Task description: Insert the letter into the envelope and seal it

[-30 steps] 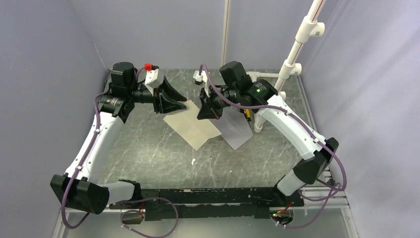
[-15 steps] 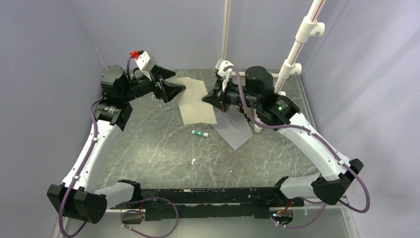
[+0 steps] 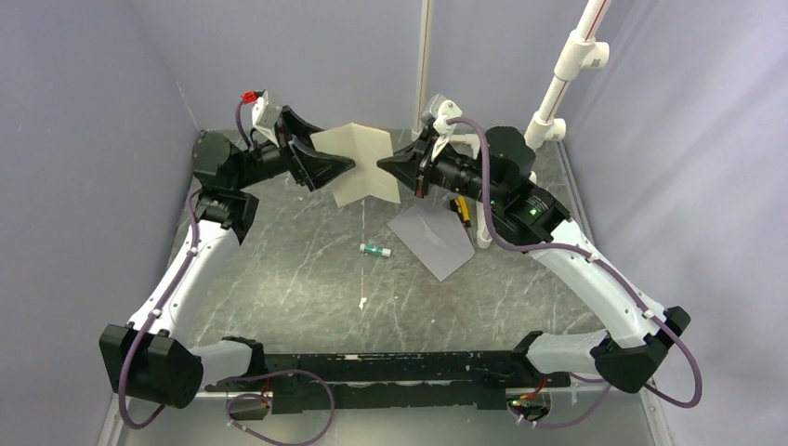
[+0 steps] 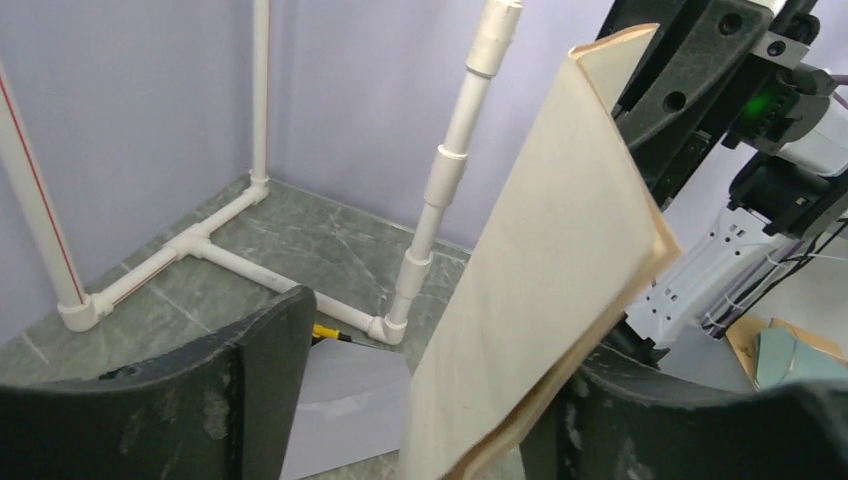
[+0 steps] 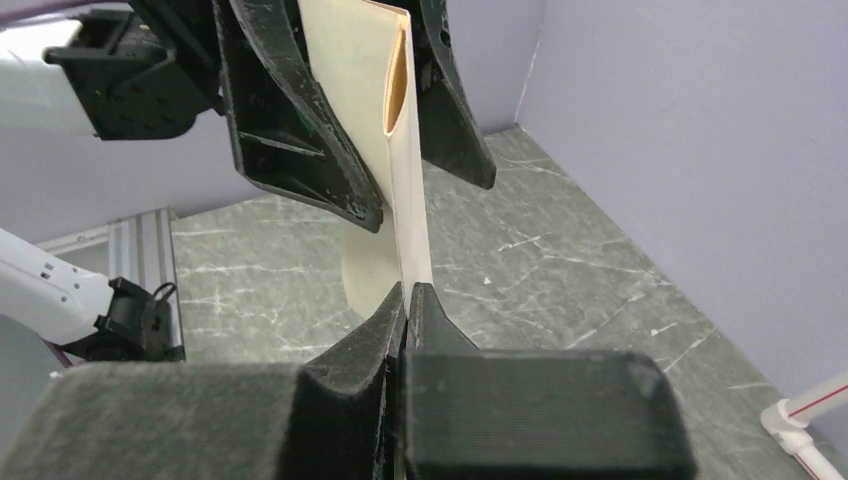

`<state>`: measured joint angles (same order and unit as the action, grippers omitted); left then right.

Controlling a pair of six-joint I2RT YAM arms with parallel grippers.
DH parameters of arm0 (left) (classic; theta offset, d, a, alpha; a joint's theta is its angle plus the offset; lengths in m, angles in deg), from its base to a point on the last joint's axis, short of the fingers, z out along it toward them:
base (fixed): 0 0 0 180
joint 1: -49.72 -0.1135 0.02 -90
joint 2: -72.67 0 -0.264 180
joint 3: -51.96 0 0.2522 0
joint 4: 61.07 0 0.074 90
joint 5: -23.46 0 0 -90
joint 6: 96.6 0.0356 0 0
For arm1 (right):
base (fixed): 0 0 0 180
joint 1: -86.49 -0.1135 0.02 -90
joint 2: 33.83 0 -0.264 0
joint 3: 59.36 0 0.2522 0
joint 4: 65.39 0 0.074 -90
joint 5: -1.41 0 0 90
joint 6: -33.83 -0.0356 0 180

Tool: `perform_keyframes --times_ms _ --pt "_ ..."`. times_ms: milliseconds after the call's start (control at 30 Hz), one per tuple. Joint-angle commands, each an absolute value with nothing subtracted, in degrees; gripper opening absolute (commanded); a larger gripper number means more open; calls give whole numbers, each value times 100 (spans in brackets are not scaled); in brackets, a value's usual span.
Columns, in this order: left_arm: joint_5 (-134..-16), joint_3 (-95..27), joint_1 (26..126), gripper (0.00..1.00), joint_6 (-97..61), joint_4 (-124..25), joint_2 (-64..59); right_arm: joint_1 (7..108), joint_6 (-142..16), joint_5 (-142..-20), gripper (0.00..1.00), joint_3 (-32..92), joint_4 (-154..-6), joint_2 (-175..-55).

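From above, the left end effector (image 3: 333, 153) stands spread at the far left, its jaws either side of the left edge of the letter (image 3: 364, 163); the letter is up off the tabletop (image 3: 279, 269), standing on edge between the two arms; the right end effector (image 3: 383, 168) is pressed together on the letter's right edge; the grey envelope (image 3: 432, 240) lies flat on the tabletop to the near right, with a small green-capped tube (image 3: 375, 249) just left of it.

Only the left wrist view shows the letter doubled over, two layers meeting at the top corner, and a yellow-handled tool (image 4: 330, 333) beside the white pipe frame (image 4: 425, 230) past the envelope; only the right wrist view shows the tan inside of the fold gaping at the top, the left fingers (image 5: 290, 120) standing clear on both sides of it, and the right fingertips (image 5: 385, 320) pinching the bottom edge.

A second ago the letter was held in the air over the envelope's corner and the tube was not visible; half a second ago it hung low and open; it has since risen and folded.
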<state>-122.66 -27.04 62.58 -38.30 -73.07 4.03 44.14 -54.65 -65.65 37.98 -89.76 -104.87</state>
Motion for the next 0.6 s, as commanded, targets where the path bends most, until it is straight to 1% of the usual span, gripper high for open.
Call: perform_keyframes --times_ms 0,167,233,300,467,500,567 --pt "-12515 -2665 6299 68 -4420 -8138 406 4430 -5814 -6684 0 3781 -8264 -10462" --pt "-12035 -2627 6308 45 -4349 -7926 489 4430 -5921 -6869 0 3831 -8228 -10511" --pt "-11835 -2608 6324 34 -4406 -7897 471 4431 -5932 -6873 0 3895 -8312 -10581" --pt "-11764 -2605 6334 30 -4462 -7893 424 4431 -5918 -6913 0 3955 -8384 -10647" --pt "-11770 -2586 6367 29 -4527 -7918 376 4430 -5957 -7019 0 4037 -8424 -10744" --pt "-11761 -2578 6381 27 -4505 -7909 381 4430 -5979 -7029 0 4063 -8445 -10774" --pt "-11743 -2570 6402 18 -4448 -7875 381 4430 -6027 -7040 0 4113 -8456 -10820"
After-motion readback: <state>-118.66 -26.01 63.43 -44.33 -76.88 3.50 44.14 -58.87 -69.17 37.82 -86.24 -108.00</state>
